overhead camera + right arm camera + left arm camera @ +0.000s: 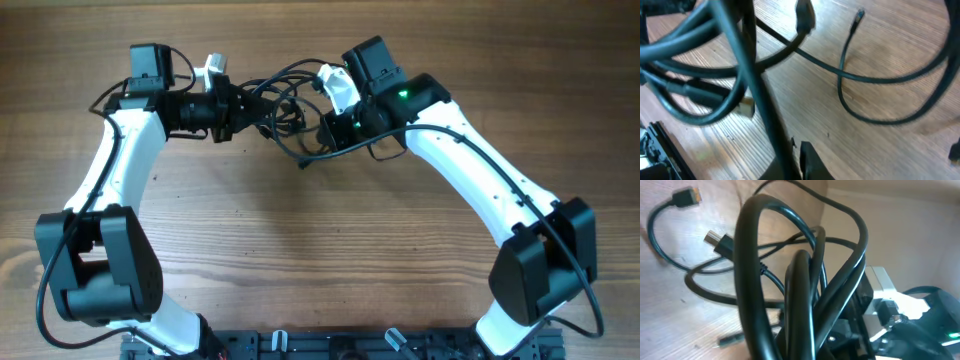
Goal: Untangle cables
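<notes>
A tangle of thin black cables (285, 100) hangs between my two grippers over the far middle of the wooden table. My left gripper (238, 112) is at the tangle's left side. In the left wrist view several cable loops (805, 280) run down into its jaws (810, 350), which look shut on them. My right gripper (325, 135) is at the tangle's right side. In the right wrist view one strand (755, 90) runs down between its fingers (795, 160), which look closed on it. Loose plug ends (687, 196) (805, 15) lie on or just above the wood.
The wooden table (320, 250) stretches toward the front. A black rail (330, 345) runs along the front edge between the arm bases. The right arm's white and black wrist (920, 310) is close to the left gripper.
</notes>
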Robot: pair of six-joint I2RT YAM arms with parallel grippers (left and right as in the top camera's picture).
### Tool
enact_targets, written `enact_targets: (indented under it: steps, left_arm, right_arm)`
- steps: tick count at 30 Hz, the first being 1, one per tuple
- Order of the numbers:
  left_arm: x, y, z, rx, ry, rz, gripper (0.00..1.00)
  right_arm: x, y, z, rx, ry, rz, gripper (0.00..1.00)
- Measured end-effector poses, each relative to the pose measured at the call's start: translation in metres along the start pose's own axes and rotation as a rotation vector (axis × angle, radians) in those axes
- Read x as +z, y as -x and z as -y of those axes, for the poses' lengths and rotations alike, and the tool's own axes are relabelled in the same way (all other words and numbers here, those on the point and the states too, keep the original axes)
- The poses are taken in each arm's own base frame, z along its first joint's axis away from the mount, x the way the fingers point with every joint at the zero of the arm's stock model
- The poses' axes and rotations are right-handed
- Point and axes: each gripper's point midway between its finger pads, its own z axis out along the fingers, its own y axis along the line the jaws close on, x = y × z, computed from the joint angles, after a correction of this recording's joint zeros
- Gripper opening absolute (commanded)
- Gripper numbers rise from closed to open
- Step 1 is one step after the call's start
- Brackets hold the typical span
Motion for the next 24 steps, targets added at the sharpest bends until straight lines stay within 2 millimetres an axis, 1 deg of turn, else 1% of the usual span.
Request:
enact_targets:
  steps: [2,4,5,6,7,9,10,12,16,17,20,24]
  left_arm:
    - [0.000,0.000,-0.005,0.090,0.028,0.007,0.04]
    - [0.001,-0.001,-0.012,0.141,0.065,0.007,0.04]
    - [0.001,-0.002,-0.019,0.176,0.100,0.008,0.04]
    - [0.001,-0.003,-0.022,0.200,0.116,0.006,0.04]
    - [0.001,-0.004,-0.024,0.217,0.128,0.003,0.04]
    - [0.003,-0.005,-0.027,0.252,0.144,-0.004,0.04]
    - [0.005,-0.007,-0.027,0.272,0.152,-0.011,0.04]
    - [0.010,-0.011,-0.026,0.290,0.158,-0.026,0.04]
    - [0.028,-0.025,-0.021,0.331,0.155,-0.080,0.04]
    - [0.032,-0.028,-0.020,0.338,0.153,-0.091,0.04]
    - [0.036,-0.033,-0.014,0.347,0.124,-0.109,0.04]
    - [0.030,-0.029,-0.008,0.336,0.080,-0.096,0.04]
  right_arm:
    - [-0.011,0.000,-0.003,0.009,-0.008,0.011,0.04]
    - [-0.024,0.005,-0.008,0.007,-0.012,0.045,0.04]
    - [-0.044,0.012,-0.015,-0.009,-0.019,0.099,0.04]
    - [-0.055,0.018,-0.019,-0.014,-0.025,0.138,0.04]
    - [-0.063,0.023,-0.021,-0.017,-0.029,0.170,0.04]
    - [-0.086,0.039,-0.030,-0.017,-0.028,0.260,0.04]
    - [-0.091,0.045,-0.033,-0.011,-0.024,0.288,0.04]
    - [-0.094,0.052,-0.033,0.006,-0.021,0.316,0.04]
    - [-0.098,0.066,-0.034,0.015,-0.020,0.376,0.04]
    - [-0.099,0.067,-0.033,0.018,-0.024,0.381,0.04]
    - [-0.097,0.065,-0.030,0.032,-0.038,0.375,0.05]
    - [-0.086,0.055,-0.023,0.059,-0.057,0.320,0.04]
